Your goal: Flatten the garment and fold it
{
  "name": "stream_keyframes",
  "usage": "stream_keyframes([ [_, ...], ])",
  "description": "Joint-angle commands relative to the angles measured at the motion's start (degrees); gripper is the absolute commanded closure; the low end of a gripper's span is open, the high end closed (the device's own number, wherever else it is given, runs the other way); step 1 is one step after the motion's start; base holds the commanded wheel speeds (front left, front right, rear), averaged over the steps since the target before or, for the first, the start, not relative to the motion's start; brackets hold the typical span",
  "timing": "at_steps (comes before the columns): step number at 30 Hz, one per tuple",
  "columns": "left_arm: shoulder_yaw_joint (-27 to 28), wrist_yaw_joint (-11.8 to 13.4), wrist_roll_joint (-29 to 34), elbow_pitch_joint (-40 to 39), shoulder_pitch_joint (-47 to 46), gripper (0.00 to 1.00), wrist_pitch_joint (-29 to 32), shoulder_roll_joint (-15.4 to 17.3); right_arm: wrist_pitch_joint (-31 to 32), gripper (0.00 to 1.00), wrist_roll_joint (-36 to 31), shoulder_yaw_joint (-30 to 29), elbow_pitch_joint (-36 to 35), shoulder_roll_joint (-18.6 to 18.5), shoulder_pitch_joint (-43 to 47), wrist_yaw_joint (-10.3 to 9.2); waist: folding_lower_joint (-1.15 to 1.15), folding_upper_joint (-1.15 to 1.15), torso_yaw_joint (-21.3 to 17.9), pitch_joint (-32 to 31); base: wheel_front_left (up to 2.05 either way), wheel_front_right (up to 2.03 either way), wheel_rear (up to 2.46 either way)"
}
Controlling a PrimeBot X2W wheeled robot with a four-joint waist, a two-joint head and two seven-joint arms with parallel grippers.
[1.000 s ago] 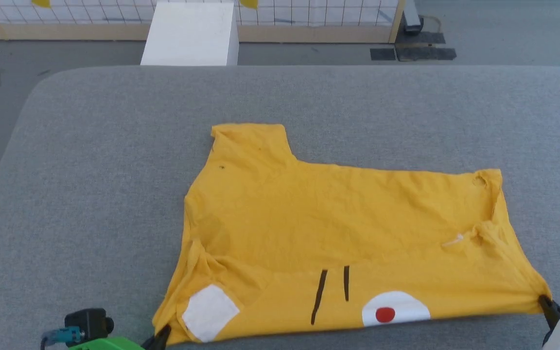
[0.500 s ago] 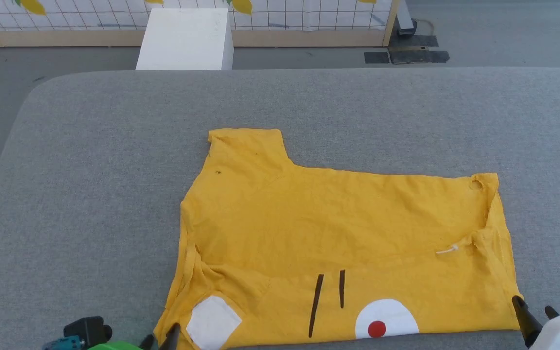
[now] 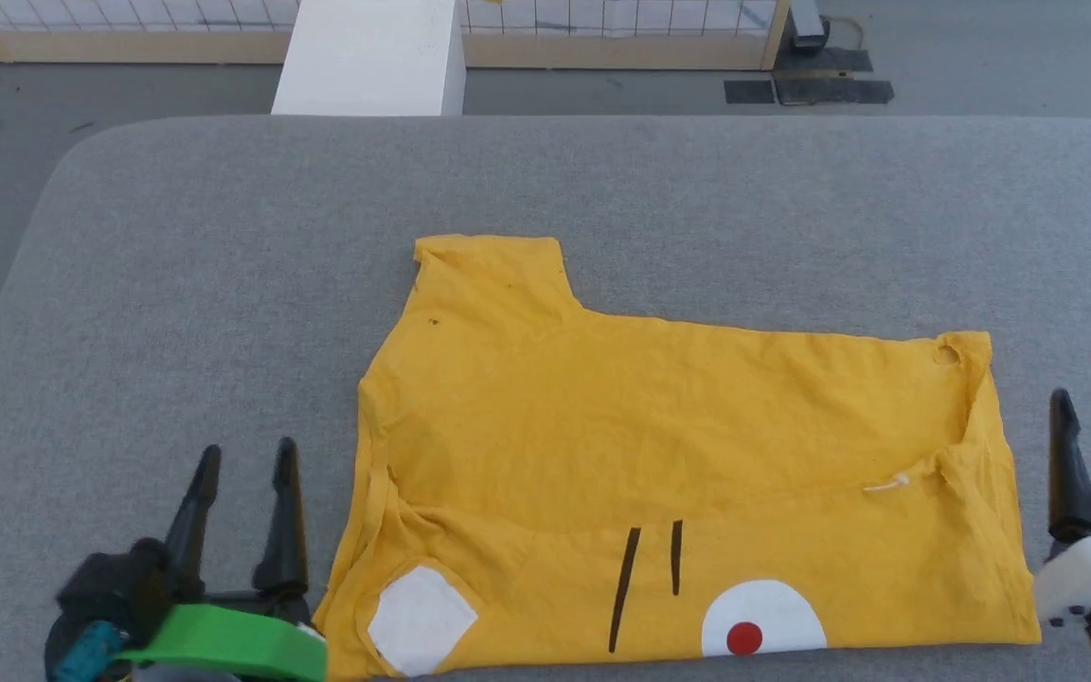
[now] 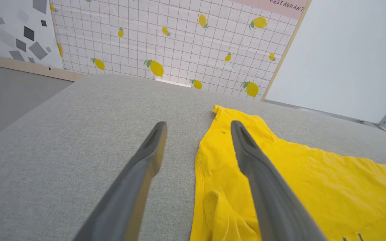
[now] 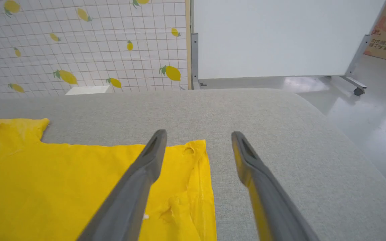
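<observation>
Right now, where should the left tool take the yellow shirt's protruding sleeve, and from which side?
Probably the outer hem corner of the sleeve, at the far left of the garment. It lies flat, jutting past the straight far edge, with bare grey pad on three sides. Come in low from the robot's left with the open left tool, sliding one finger under the hem.
</observation>
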Motion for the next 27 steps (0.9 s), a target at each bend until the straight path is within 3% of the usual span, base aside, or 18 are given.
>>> stream_keyframes([
  [1, -1.3, 0.3, 3.0, 1.0, -0.7, 0.0, -2.4, 0.1, -2.5, 0.0, -2.0, 1.1, -0.1, 0.6, -1.0, -0.08, 0.0, 0.0, 0.3, 0.6, 0.0, 0.0, 0.0],
  [5, -3.6, 1.4, 5.8, 5.2, -0.8, 0.0, -5.5, -2.7, -8.0, 0.0, -5.4, 2.4, 1.6, 1.1, -0.6, -0.08, 0.0, 0.0, 0.5, 1.0, 0.0, 0.0, 0.0],
  [9, -4.2, 1.7, 5.5, 8.8, -1.3, 0.0, -6.3, -4.7, -11.5, 0.0, -3.5, 2.1, 4.5, 1.2, 0.6, -0.08, 0.0, 0.0, 0.6, 1.3, 0.0, 0.0, 0.0],
  [16, -3.6, 0.4, 5.6, 10.4, -7.1, 0.0, -5.6, -3.7, -13.8, 0.0, -2.0, 1.9, 6.5, 1.2, -0.1, -0.08, 0.0, 0.0, -0.5, 2.9, 0.0, 0.0, 0.0],
  [20, -4.2, -2.4, 5.6, 8.7, -14.9, 0.0, 1.6, 0.6, -14.0, 0.0, -1.5, 1.4, 6.0, 1.2, -1.5, -0.08, 0.0, 0.0, -1.1, 5.1, 0.0, 0.0, 0.0],
  [27, -7.9, -5.9, 1.7, 6.7, -32.8, 0.0, 21.2, 8.7, -14.1, 0.0, 0.0, 1.1, 5.8, 1.2, -3.3, -0.08, 0.0, 0.0, -1.4, 11.2, 0.0, 0.0, 0.0],
])
